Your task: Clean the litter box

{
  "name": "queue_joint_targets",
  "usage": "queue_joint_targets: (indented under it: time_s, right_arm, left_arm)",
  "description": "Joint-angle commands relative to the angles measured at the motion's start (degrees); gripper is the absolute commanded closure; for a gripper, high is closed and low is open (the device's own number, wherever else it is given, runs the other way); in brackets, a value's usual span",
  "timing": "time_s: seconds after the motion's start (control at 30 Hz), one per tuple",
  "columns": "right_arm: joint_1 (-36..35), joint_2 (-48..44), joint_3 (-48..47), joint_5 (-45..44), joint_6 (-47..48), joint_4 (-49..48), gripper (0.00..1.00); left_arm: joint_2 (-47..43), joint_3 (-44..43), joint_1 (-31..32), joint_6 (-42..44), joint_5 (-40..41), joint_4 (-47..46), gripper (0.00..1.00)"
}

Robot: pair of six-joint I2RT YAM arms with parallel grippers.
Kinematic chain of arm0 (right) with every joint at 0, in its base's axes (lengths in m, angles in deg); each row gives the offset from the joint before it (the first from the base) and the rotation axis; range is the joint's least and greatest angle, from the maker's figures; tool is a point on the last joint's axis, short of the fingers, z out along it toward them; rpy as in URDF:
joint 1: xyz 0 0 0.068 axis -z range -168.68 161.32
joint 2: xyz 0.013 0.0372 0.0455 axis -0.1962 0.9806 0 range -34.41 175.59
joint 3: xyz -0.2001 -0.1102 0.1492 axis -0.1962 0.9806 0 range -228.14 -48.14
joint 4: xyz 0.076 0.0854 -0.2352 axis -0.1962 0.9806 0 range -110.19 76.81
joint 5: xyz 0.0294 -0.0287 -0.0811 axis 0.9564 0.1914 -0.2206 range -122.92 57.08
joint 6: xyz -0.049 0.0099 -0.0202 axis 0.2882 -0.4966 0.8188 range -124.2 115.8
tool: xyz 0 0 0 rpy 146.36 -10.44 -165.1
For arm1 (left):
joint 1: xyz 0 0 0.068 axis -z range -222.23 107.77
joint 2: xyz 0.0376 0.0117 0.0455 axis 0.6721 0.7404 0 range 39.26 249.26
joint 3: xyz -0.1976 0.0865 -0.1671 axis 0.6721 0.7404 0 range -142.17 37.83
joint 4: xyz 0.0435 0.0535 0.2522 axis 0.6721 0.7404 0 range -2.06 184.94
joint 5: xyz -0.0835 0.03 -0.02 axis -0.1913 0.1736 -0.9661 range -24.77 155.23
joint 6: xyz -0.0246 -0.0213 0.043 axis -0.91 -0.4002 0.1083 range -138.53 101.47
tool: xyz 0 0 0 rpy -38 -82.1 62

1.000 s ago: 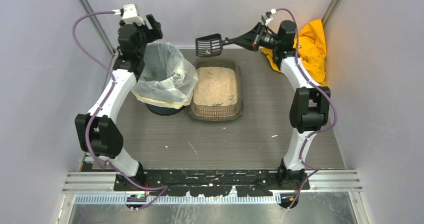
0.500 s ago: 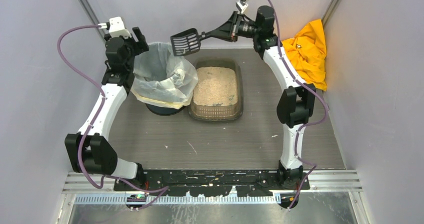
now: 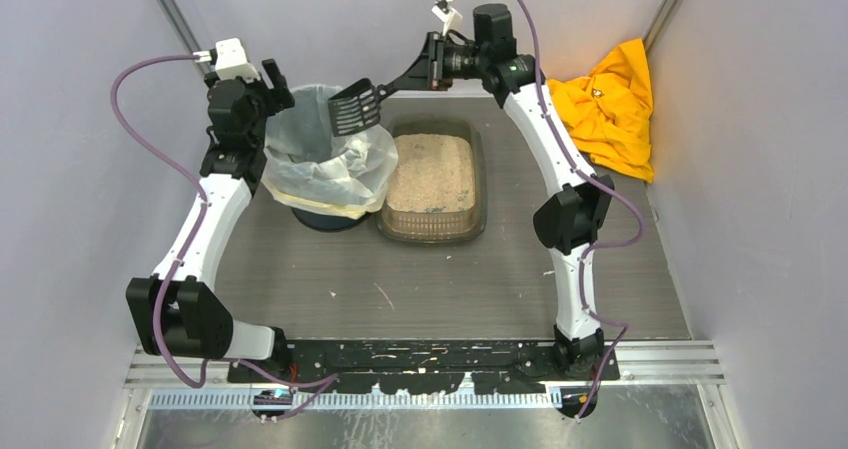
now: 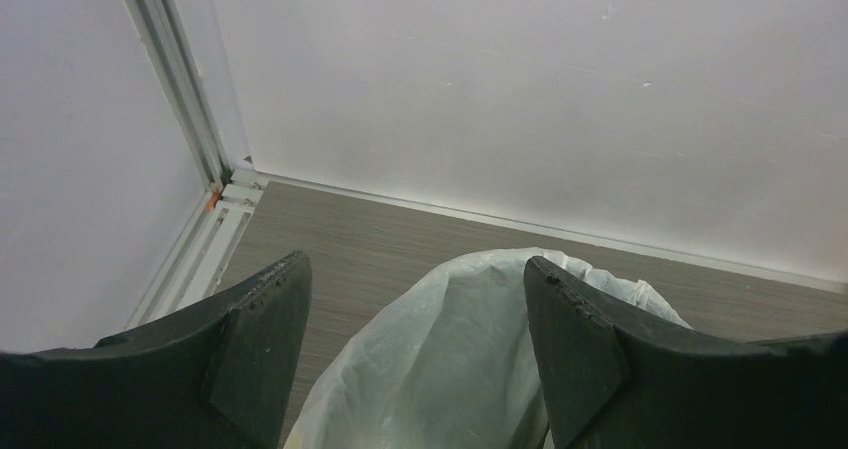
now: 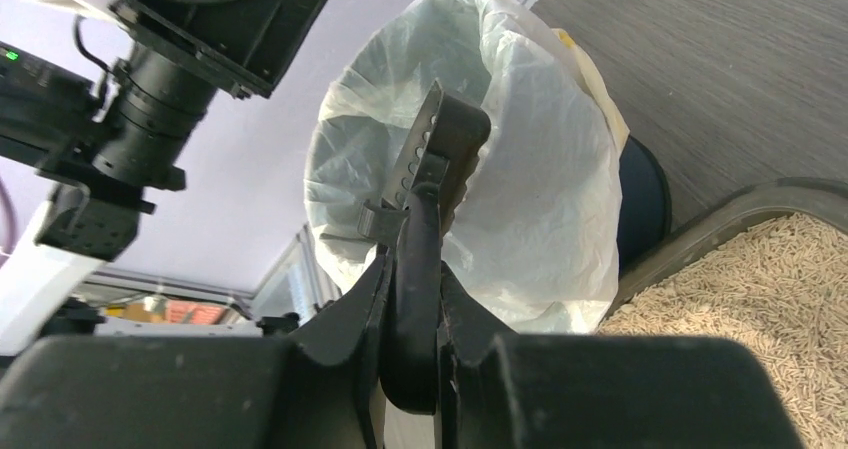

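The litter box (image 3: 479,184), a shallow brown-grey tray of pale granules, sits mid-table; its corner shows in the right wrist view (image 5: 760,269). My right gripper (image 3: 418,69) is shut on the handle of a black slotted scoop (image 3: 355,109), whose head hangs tilted over the mouth of the round bin with the white bag liner (image 3: 325,159). In the right wrist view the scoop (image 5: 435,159) is edge-on in front of the liner (image 5: 530,169). My left gripper (image 3: 262,94) is open, its fingers (image 4: 250,359) in the air above the liner's far-left rim (image 4: 450,359).
A crumpled yellow cloth (image 3: 605,104) lies at the back right corner. Grey walls close in the table on three sides. A few dark clumps lie in the granules near the box's front edge (image 3: 432,209). Small crumbs dot the table in front (image 3: 385,294).
My right arm swung left, carrying the scoop from behind the litter box to over the bin, and tilted it down. My left gripper shifted slightly left at the bin's rim.
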Motion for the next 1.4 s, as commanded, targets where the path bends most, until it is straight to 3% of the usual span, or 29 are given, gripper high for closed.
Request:
queue_joint_targets:
  time_s: [0.0, 0.27, 0.4, 0.63, 1.03, 1.37]
  right_arm:
    - [-3.64, -1.95, -2.77, -7.3, 14.74, 12.42, 0.99]
    - [-9.71, -6.35, -1.62, -22.49, 33.47, 17.72, 0.99]
    - [-11.25, -9.93, 2.79, -29.36, 37.39, 13.74, 0.99]
    - [-13.57, -11.89, 3.41, -33.49, 43.09, 13.17, 0.99]
    - [-14.93, -14.49, 1.8, -23.52, 43.5, 11.47, 0.99]
    - [-17.07, -15.68, -0.4, -14.03, 48.0, 19.85, 0.99]
  left_arm:
    - [-1.07, -0.65, -0.62, 0.25, 0.79, -2.8, 0.22]
    - [3.38, -2.35, -0.71, -1.78, 0.07, -6.84, 0.23]
    - [8.15, -5.64, -1.56, -2.61, -1.0, -11.49, 0.24]
    - [12.98, -9.73, -2.17, -6.28, -4.09, -14.78, 0.25]
    - [15.01, -10.41, -2.52, -9.1, -5.24, -14.97, 0.26]
    - [15.5, -10.01, -3.2, -11.05, -5.5, -16.12, 0.27]
